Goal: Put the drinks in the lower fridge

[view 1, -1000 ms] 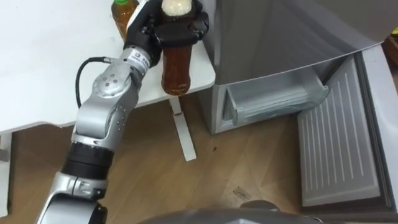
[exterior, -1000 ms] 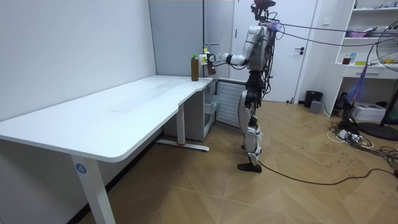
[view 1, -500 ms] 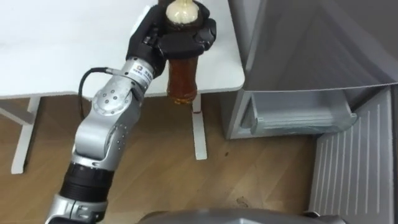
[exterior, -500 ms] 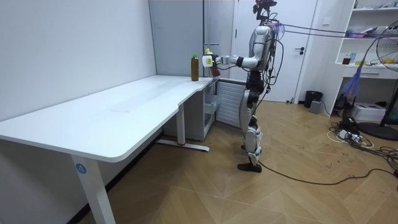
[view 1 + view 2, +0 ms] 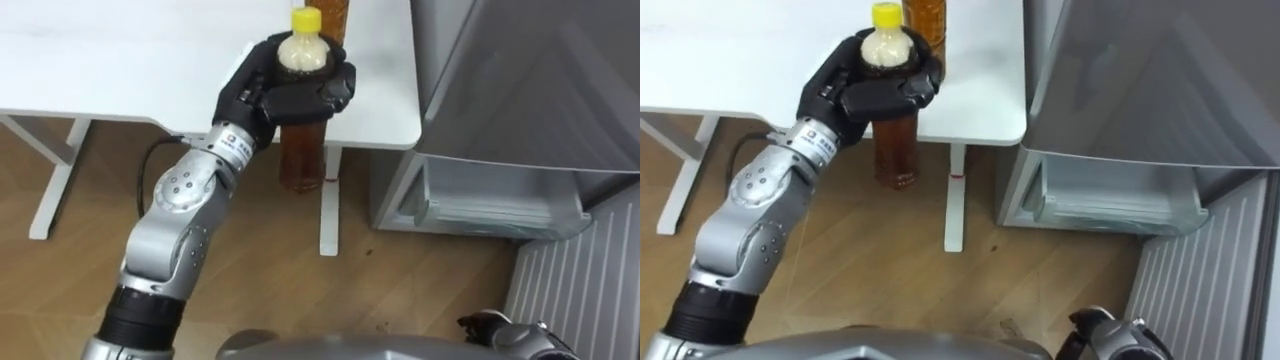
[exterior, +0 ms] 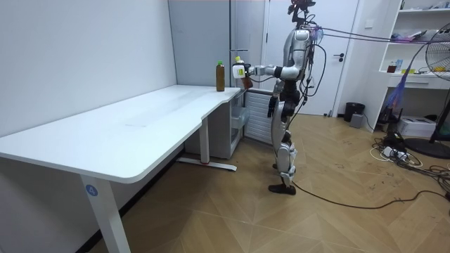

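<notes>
Here's the danger first: the robot's left hand (image 5: pixel 290 85) has its dark fingers curled tight round the shoulder of the brown tea bottle with the yellow cap (image 5: pixel 302 155), right up under the cap, so the long amber body hangs free below the grip. Held that high, it could swing or slide through on the way down, and in the room view it hangs in the air off the corner of the white desk (image 5: pixel 120 60), with only the wooden floor (image 5: pixel 260 260) under it. A second amber bottle (image 6: pixel 220 76) stands upright on the desk just behind the held one, near enough that a careless sweep of the arm could tip it. The grey fridge (image 5: pixel 530 70) sits just beside the desk's end, its lower compartment (image 5: pixel 490 200) open and its ribbed white door (image 5: pixel 575 300) swung out beside the robot's legs. That opening is low, well below the hand, so I'd judge the right hand comes up to take the bottle next, and the bottle's base could clip the compartment's front lip or the door. The right hand (image 5: pixel 505 330) shows at the bottom edge, its state I cannot tell.
</notes>
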`<state>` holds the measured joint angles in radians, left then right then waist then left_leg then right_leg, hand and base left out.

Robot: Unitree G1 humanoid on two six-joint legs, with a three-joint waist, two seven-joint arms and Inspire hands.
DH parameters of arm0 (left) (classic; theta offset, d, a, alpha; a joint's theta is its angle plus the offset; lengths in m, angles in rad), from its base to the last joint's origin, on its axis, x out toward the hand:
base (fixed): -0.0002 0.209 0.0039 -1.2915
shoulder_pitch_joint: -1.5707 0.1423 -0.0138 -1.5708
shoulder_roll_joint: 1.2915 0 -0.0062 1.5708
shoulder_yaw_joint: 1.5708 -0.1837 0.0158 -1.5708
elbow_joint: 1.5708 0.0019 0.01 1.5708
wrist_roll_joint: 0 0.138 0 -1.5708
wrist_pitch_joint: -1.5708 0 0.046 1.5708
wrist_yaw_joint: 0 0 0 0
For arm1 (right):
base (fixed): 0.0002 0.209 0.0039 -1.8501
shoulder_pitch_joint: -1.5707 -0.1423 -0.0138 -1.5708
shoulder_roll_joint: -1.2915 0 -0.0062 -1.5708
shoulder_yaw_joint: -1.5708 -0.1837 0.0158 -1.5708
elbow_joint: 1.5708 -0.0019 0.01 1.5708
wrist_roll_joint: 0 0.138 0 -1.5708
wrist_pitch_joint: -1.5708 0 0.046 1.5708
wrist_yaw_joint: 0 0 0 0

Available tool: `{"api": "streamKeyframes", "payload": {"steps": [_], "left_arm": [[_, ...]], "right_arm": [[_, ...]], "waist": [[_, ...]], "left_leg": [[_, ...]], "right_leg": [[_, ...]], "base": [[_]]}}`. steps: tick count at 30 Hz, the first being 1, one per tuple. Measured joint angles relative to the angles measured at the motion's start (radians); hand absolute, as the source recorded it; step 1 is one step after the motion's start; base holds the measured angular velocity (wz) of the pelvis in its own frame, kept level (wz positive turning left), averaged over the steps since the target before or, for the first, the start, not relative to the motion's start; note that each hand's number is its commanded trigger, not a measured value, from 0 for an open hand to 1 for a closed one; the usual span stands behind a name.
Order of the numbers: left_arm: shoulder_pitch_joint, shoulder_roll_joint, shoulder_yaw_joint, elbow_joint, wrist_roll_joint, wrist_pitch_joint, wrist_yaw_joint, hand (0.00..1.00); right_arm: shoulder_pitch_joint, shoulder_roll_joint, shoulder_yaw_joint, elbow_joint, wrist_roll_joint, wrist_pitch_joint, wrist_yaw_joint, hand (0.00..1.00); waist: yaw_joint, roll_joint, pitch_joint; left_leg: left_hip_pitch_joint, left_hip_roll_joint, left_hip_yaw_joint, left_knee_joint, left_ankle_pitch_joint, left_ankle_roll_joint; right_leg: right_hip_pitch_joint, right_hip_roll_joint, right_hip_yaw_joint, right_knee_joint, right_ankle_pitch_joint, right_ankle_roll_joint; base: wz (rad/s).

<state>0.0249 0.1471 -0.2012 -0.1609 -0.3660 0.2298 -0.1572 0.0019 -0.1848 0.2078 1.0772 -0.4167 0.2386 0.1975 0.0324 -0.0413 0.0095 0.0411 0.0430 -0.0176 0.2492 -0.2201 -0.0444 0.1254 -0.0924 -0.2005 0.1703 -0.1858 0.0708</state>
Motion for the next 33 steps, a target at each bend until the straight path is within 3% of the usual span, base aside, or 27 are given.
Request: {"api": "streamKeyframes", "payload": {"steps": [6, 11, 13, 14, 18, 20, 33], "left_arm": [[0.057, 0.000, -0.030, 0.002, 0.004, 0.000, -0.028, 1.00], [0.059, 0.002, -0.052, 0.004, 0.003, -0.014, -0.024, 1.00], [0.060, 0.002, -0.055, 0.004, 0.005, -0.025, -0.024, 1.00], [0.061, 0.002, -0.061, 0.004, 0.005, -0.031, -0.024, 1.00], [0.062, 0.019, -0.069, 0.003, 0.006, -0.047, -0.025, 1.00], [0.064, 0.030, -0.065, 0.003, 0.006, -0.049, -0.026, 1.00], [0.098, 0.025, -0.077, 0.044, 0.028, -0.061, -0.092, 1.00]], "right_arm": [[0.004, -0.013, 0.055, -0.131, -0.034, -0.001, 0.043, 0.00], [0.032, -0.051, 0.081, -0.302, -0.040, 0.000, 0.107, 0.00], [0.032, -0.038, 0.064, -0.405, 0.007, -0.016, 0.134, 0.00], [0.030, -0.026, 0.057, -0.444, 0.036, -0.043, 0.139, 0.00], [0.034, 0.049, 0.060, -0.506, 0.113, -0.089, 0.208, 0.00], [0.040, 0.052, 0.068, -0.517, 0.139, -0.097, 0.240, 0.00], [0.069, 0.060, 0.085, -0.693, 0.208, -0.093, 0.435, 0.00]], "waist": [[0.003, 0.001, 0.0006], [0.003, 0.003, 0.0025], [-0.001, 0.003, 0.0026], [-0.001, 0.001, 0.0035], [0.004, -0.001, 0.0052], [0.006, -0.001, 0.0051], [-0.006, 0.011, 0.0072]], "left_leg": [[-0.007, 0.000, 0.001, 0.008, 0.000, 0.000], [-0.012, 0.000, 0.002, 0.010, 0.000, 0.000], [-0.009, 0.000, 0.003, 0.010, 0.000, 0.000], [-0.003, 0.000, 0.003, 0.010, 0.000, 0.000], [-0.003, 0.000, 0.003, 0.010, -0.001, 0.000], [-0.010, 0.000, 0.002, 0.011, -0.001, 0.000], [-0.002, 0.002, 0.005, 0.017, -0.001, 0.000]], "right_leg": [[-0.006, 0.000, -0.002, 0.001, 0.000, 0.000], [-0.009, 0.000, -0.002, 0.003, 0.000, 0.000], [-0.010, 0.000, 0.001, 0.005, 0.000, 0.000], [-0.004, 0.000, 0.000, 0.005, 0.000, 0.000], [0.002, 0.000, -0.005, 0.005, 0.000, 0.000], [-0.006, -0.001, -0.007, 0.010, 0.000, 0.000], [-0.002, -0.001, -0.002, 0.022, 0.000, -0.001]], "base": [[0.00], [0.01], [-0.08], [0.00], [0.06], [0.03], [-0.01]]}}
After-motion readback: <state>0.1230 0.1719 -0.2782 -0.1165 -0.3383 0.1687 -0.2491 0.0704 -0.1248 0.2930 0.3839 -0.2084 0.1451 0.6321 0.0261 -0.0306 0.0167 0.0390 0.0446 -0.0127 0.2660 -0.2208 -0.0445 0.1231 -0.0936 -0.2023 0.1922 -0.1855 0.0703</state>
